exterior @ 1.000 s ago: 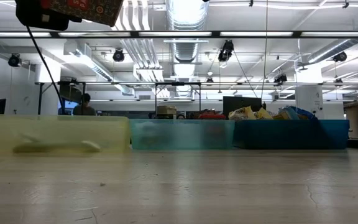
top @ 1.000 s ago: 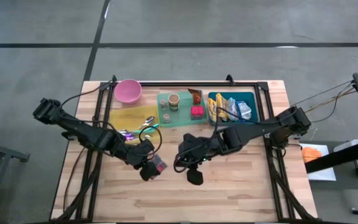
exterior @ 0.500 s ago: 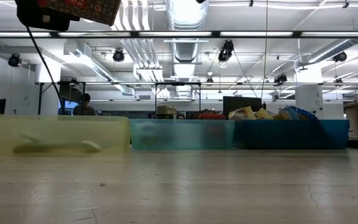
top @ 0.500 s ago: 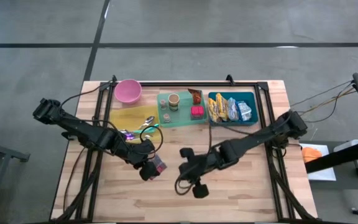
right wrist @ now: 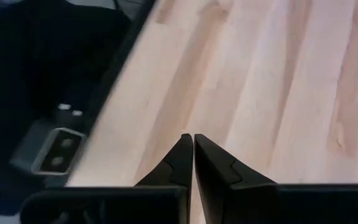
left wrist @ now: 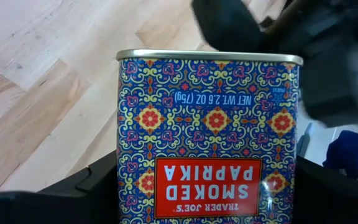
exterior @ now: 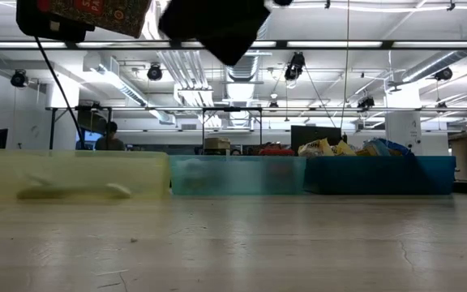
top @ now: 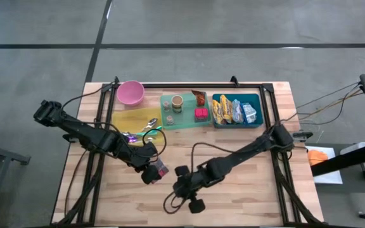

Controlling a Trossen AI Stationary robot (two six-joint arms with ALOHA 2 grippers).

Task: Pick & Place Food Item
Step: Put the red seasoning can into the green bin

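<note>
Upside-down, "TRADER JOE'S SMOKED PAPRIKA" tin (left wrist: 207, 137) between left gripper (top: 152, 172) jaws.

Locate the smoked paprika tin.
In the high view, the smoked paprika tin sits in the left gripper above mid-table, just left of the shut right gripper.

Right pincer (right wrist: 193, 146) closed — over bare wood table (right wrist: 278, 81).
</note>
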